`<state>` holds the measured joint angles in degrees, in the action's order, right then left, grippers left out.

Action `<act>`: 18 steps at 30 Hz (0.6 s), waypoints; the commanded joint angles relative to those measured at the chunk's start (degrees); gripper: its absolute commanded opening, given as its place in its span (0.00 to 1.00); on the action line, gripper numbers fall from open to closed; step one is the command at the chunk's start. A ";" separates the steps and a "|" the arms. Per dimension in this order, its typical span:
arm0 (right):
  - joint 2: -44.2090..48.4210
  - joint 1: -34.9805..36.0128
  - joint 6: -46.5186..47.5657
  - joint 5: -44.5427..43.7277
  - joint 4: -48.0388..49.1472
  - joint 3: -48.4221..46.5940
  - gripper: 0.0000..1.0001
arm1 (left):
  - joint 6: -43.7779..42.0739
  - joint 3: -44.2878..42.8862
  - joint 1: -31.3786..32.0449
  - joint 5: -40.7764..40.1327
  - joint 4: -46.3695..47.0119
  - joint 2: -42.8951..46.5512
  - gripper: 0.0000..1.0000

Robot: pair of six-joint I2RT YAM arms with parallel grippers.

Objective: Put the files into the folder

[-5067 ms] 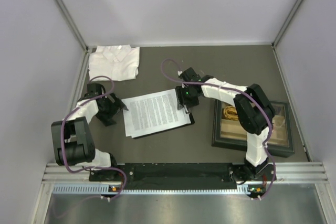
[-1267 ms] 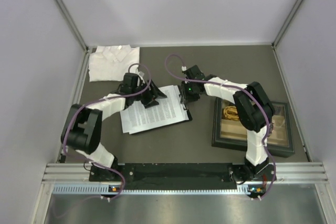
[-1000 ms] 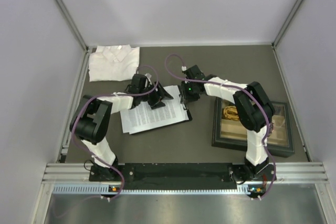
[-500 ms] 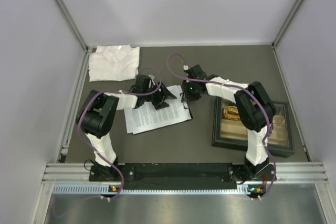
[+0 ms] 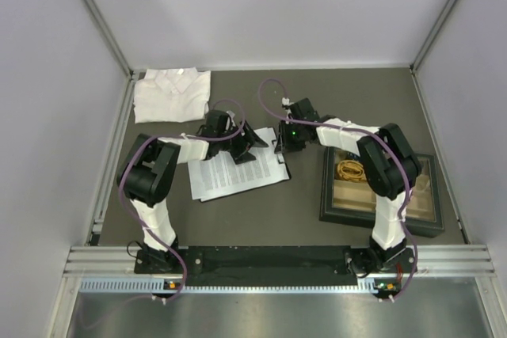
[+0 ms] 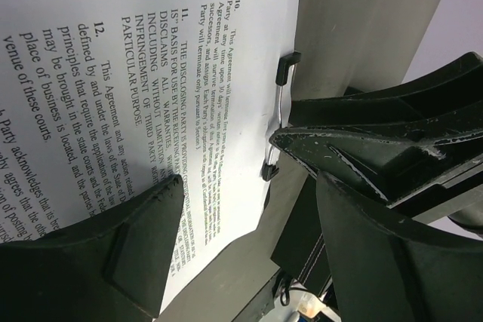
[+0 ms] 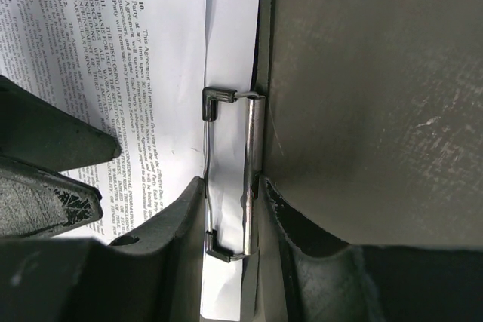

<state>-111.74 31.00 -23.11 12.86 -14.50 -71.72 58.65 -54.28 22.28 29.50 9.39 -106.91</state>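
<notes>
The files [image 5: 236, 172], white sheets of dense black text, lie mid-table on the black folder, of which only the right edge [image 5: 285, 170] shows. My right gripper [image 5: 283, 145] is shut on the folder's silver clip [image 7: 253, 164], one finger [image 7: 181, 239] against the wire lever and the other against the bar; the sheets' edge lies under the clip. My left gripper [image 5: 252, 142] is open just above the files' right end [image 6: 151, 73], next to the clip [image 6: 281, 111], with one fingertip [image 6: 155, 205] over the text.
A folded white shirt [image 5: 172, 94] lies at the back left. A dark-framed tray [image 5: 372, 215] of small items stands at the right, under the right arm's elbow. Grey walls close in the table on three sides.
My left arm has swung from the left of the files across them to the clip end. The files have slid to the right, toward the clip. My right gripper stays at the clip.
</notes>
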 commanded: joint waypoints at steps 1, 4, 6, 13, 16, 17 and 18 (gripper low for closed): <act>-0.93 -0.86 -1.14 4.62 0.26 3.17 0.00 | -2.58 -0.56 0.48 -6.73 -7.10 -4.44 0.78; -1.19 -1.47 -1.49 6.03 0.70 3.43 0.00 | -2.93 -0.83 0.48 -8.49 -9.12 -5.06 0.80; -1.37 -1.65 -1.76 6.73 1.05 3.61 0.00 | -3.11 -1.26 0.48 -9.72 -11.91 -5.41 0.81; -1.81 -1.04 -0.88 5.42 -0.43 2.56 0.00 | -3.81 -2.58 1.01 -8.84 -12.29 -6.38 0.82; -2.16 -0.07 -0.18 3.66 -2.81 0.71 0.00 | -4.07 -3.81 1.62 -7.27 -12.90 -6.90 0.82; -1.99 0.28 0.17 3.14 -3.07 0.19 0.00 | -3.99 -3.90 1.71 -7.09 -12.90 -6.91 0.82; -1.55 0.63 0.44 0.70 -3.77 -0.17 0.04 | -4.16 -3.90 1.89 -7.26 -12.82 -6.56 0.82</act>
<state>-111.72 28.75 -24.36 16.25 -12.93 -70.28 58.39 -59.31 22.55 29.17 1.83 -108.55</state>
